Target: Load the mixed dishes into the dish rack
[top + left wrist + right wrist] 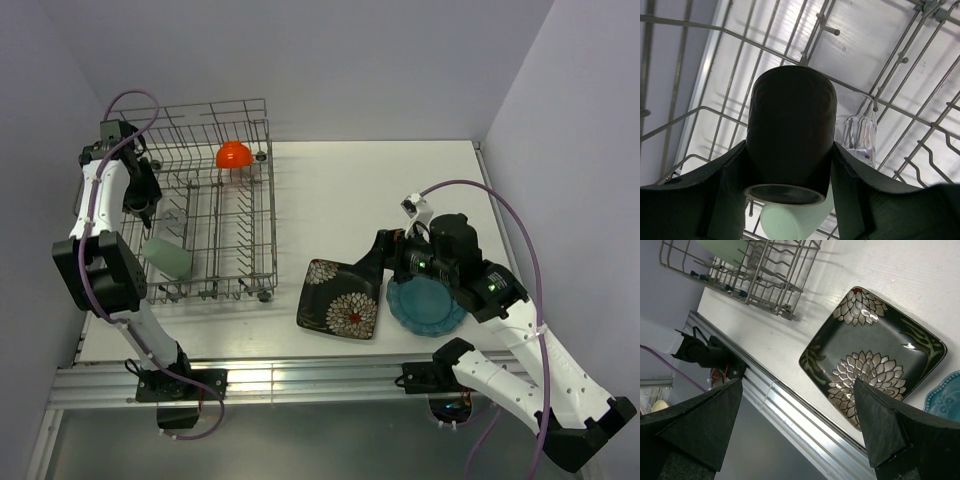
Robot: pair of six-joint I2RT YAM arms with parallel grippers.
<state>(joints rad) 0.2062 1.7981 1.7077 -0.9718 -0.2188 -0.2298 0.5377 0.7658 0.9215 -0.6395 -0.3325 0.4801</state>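
Over the dish rack's [268,180] left side, we pinch the small dark mug [790,135] in our left gripper [145,208].
Left arm folded, wrist down; pale green cup [170,258] at 5 o'clock, orange bowl [233,154] at 2, clear glass [860,135] beside. Right gripper [798,385] spread wide, low: black flowered plate [875,365] at 7, teal plate [428,305] at 4. Two plates; one apiece otherwise.

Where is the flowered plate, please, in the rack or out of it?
Out: the flowered plate lies flat on the table, right of the rack.
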